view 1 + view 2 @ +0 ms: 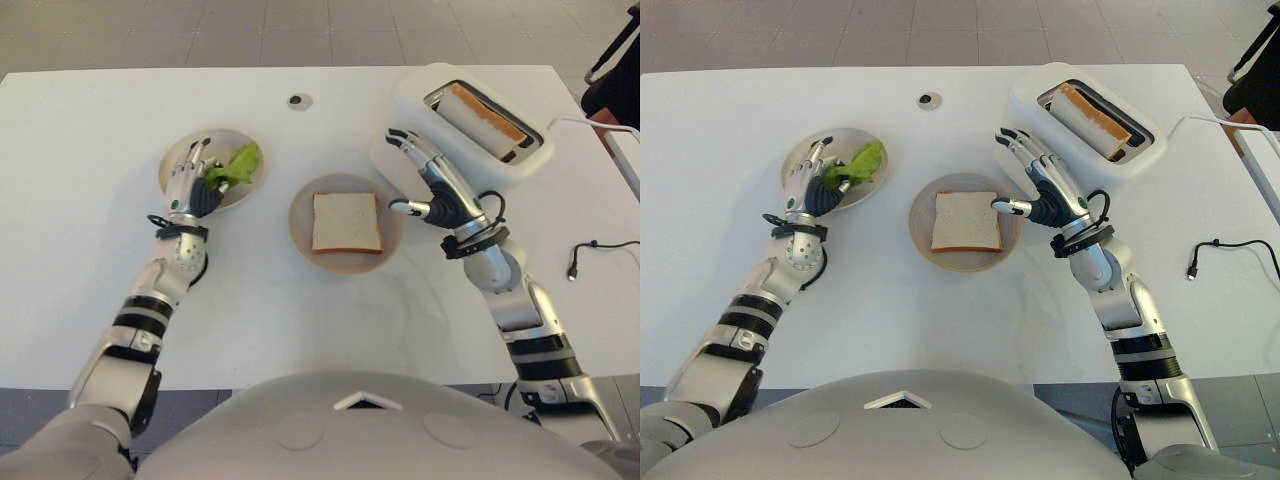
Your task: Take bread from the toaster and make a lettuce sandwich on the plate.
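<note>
White surface (80, 150), tiled floor (200, 30) behind. At centre, plate (300, 232) with one bread slice (346, 222) lying flat. Far right, toaster (420, 90) with a second slice (485, 115) upright in its slot. Over a smaller dish (247, 190), left hand (188, 185) with fingers (195, 158) curled onto the lettuce (240, 160) lying there. Between plate and toaster, right hand (440, 190) with fingers (410, 143) spread wide, holding nothing.

- Table (80, 120): white top, smooth and matt.
- Plate (300, 225): beige, matt, ceramic-looking, with a smooth rim.
- Bread slice (346, 222) on the plate: pale, soft, porous crumb with a thin tan crust.
- Toaster (420, 110), beyond the plate to its right: white plastic-looking shell with a soft sheen.
- Lettuce leaf (240, 162), left of the plate: green, crinkled, slightly glossy.
- Left hand (188, 180) and right hand (435, 185), either side of the plate: silvery metallic-looking shells with black matt parts.
</note>
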Available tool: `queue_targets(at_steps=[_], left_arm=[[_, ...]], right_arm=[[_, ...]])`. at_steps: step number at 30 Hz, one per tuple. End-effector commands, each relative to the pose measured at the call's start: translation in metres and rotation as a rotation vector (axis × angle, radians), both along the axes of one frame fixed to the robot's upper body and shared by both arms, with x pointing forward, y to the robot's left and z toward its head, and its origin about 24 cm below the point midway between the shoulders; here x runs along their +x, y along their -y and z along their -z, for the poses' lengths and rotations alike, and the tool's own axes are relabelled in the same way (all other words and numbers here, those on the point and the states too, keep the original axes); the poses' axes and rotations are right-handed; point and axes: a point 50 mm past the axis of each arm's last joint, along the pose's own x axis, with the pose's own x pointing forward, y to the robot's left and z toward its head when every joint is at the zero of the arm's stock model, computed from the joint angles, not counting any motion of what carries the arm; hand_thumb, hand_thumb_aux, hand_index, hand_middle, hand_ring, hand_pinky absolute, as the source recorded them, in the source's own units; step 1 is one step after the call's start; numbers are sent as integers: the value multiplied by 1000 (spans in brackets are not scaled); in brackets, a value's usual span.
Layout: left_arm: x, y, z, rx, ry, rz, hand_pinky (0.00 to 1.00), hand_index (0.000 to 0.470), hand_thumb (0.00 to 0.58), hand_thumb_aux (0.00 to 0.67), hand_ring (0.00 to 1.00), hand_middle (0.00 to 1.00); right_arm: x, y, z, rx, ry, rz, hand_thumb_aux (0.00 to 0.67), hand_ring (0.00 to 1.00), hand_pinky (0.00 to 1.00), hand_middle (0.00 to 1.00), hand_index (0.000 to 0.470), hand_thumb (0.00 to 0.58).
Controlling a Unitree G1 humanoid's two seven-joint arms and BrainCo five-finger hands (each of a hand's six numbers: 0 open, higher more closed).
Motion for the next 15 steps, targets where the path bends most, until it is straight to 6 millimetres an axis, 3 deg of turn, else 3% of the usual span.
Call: queue_targets(at_steps=[1, 6, 7, 8, 11, 15], left_arm=[[-12, 57, -10, -224, 33, 230, 0, 470, 580, 670, 0, 0], [-25, 104, -1, -231, -57, 446, 0, 442, 578, 631, 0, 0], [-28, 110, 3, -206, -83, 479, 0, 405, 569, 578, 0, 0], [-31, 114, 8, -174, -116, 510, 0, 404, 568, 575, 0, 0], [-35, 113, 19, -76, -174, 528, 0, 402, 568, 573, 0, 0], [-34, 101, 17, 0, -166, 487, 0, 393, 564, 560, 0, 0]], right_arm=[[1, 14, -14, 20, 51, 50, 0, 0, 0, 0, 0, 0], [-2, 36, -33, -5, 112, 112, 0, 0, 0, 0, 0, 0], [-3, 41, -38, -10, 128, 126, 0, 0, 0, 0, 0, 0], [-4, 47, -43, -15, 146, 143, 0, 0, 0, 0, 0, 0], [-9, 63, -62, -28, 202, 196, 0, 0, 0, 0, 0, 0], [-19, 70, -77, -24, 240, 225, 0, 0, 0, 0, 0, 0]])
